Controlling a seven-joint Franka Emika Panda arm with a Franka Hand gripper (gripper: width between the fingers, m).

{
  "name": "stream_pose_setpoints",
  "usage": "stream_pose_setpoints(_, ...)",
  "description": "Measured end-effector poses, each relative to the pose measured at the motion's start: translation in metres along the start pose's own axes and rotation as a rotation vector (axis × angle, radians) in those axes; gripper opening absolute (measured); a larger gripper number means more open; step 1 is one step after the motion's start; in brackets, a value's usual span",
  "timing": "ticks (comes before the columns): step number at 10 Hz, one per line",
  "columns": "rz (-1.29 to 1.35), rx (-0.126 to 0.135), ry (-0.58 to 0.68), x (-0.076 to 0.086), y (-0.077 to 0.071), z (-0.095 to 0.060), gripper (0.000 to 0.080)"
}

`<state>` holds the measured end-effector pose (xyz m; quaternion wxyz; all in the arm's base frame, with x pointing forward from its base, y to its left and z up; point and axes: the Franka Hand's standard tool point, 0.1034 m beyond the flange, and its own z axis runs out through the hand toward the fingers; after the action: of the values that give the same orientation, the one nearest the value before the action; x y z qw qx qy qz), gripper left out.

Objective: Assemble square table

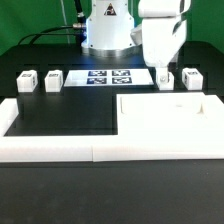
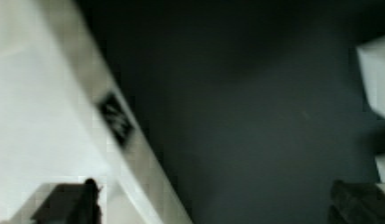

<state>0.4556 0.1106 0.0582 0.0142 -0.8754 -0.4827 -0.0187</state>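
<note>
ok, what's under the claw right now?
Exterior view: a white leg post shows just below the open claw, its top covered. Wrist view: a white part's edge and dark table between the fingertips, so alignment is unclear.

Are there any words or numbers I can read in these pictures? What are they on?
None: no words, numbers or brand names can be read.
The marker board shows only black-and-white square patterns, not letters.
The four leg posts carry patterns too small to read.
The wrist view shows one tag, blurred, unreadable.
</note>
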Motion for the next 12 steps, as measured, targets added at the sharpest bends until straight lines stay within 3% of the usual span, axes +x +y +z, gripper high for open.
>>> stream_pose_setpoints(3,0.261,0.002,0.002,0.024,-0.025,-0.002,0.0649)
stream_pose_setpoints(8,0.556,0.012,0.026,0.026,-0.026,0.002,0.0649)
stream_pose_setpoints(10,0.812,0.041,-0.032,0.028,-0.049,0.008,0.0649)
stream_pose_setpoints(12,0.869,0.051,-0.061,0.027,-0.054,0.010,0.0649)
